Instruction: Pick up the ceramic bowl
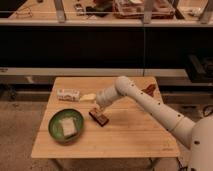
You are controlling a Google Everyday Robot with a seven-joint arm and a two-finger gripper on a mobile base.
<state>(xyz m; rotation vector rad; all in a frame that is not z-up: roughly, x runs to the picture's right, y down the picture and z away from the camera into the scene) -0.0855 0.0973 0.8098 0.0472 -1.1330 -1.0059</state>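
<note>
The ceramic bowl (66,126) is round, green with a darker rim, and sits on the front left of the wooden table (125,135). A pale flat piece lies inside it. My gripper (96,106) hangs over the table's middle, to the right of and slightly behind the bowl, apart from it. It is just above a dark brown-red bar (99,118) lying on the table.
A small white rectangular box (68,94) lies at the back left of the table, with a pale yellowish finger of my gripper beside it. A dark reddish object (148,90) sits at the back right. A dark counter with shelves stands behind the table.
</note>
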